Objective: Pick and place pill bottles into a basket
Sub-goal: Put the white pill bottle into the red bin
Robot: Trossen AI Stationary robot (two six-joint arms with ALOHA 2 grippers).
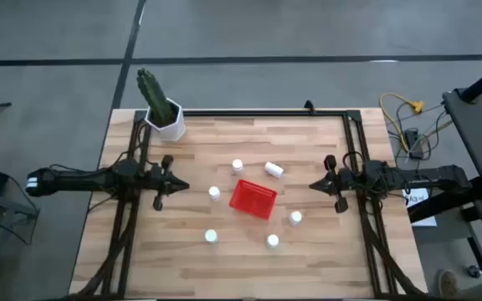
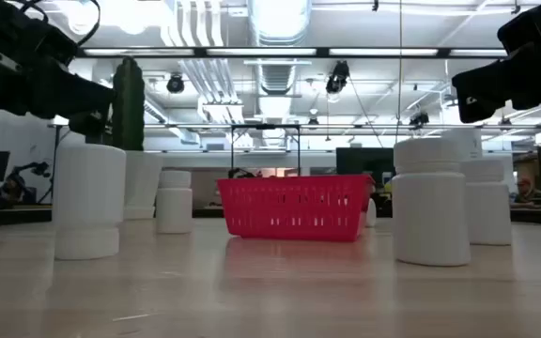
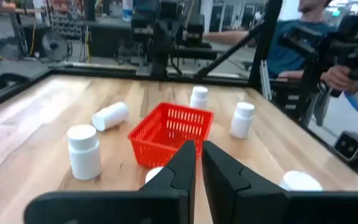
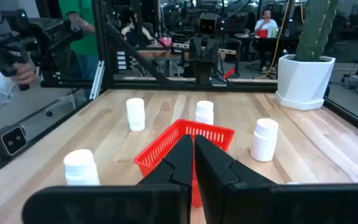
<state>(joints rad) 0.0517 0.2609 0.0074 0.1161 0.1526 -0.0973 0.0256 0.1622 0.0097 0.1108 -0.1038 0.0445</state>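
Both end effectors, left (image 1: 182,186) and right (image 1: 313,186), are clenched and hold nothing.
One bottle (image 1: 274,170) lies sideways; five stand up around the red basket (image 1: 253,199) on the bench (image 1: 325,251).

red mesh-patterned basket (image 1: 253,199); white pill bottles (image 1: 213,193) with white caps, scattered on pale striped wooden table (image 1: 308,259) framed in black. dark green cactus (image 1: 155,94) in white hexagonal pot (image 1: 169,124). black left gripper (image 1: 176,186) and black right gripper (image 1: 316,186). yellow cable (image 1: 398,109) off the table edge. grey floor (image 1: 57,75) crossed by dark lines.
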